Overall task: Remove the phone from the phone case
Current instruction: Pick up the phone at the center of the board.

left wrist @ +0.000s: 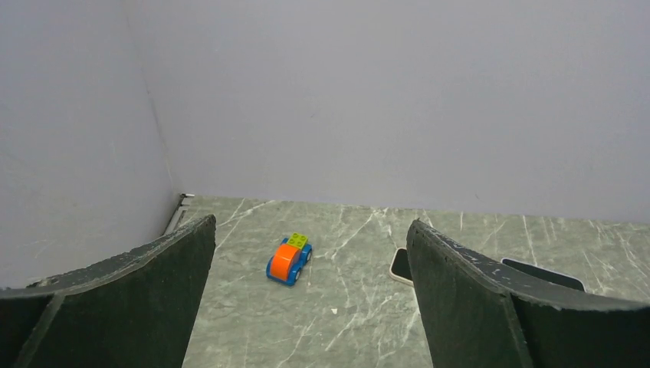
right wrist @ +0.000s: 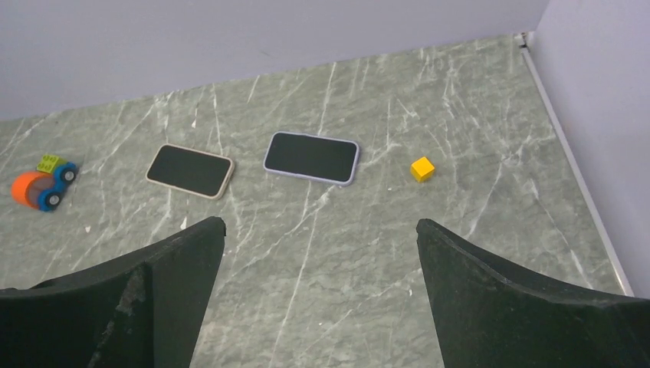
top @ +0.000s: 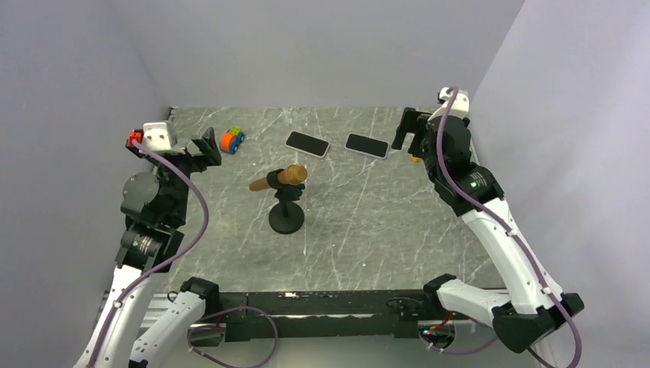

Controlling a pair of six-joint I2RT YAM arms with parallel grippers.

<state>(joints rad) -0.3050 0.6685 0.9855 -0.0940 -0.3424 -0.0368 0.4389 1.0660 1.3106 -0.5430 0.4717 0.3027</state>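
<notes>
- The grey counter.
- The left pincer and right pincer — both spread wide, grasping nothing.
- A microphone stand between them, nearer the bases.
- Ahead of the right pincer: pink-rimmed phone and lavender-rimmed phone, flat, apart.
- A toy car ahead of the left pincer.
- A yellow cube — ahead-right of the right pincer.

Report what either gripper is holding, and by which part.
Nothing is held. The left gripper and the right gripper are both open and empty; the beige-cased phone and the lilac-cased phone lie free on the table.
</notes>
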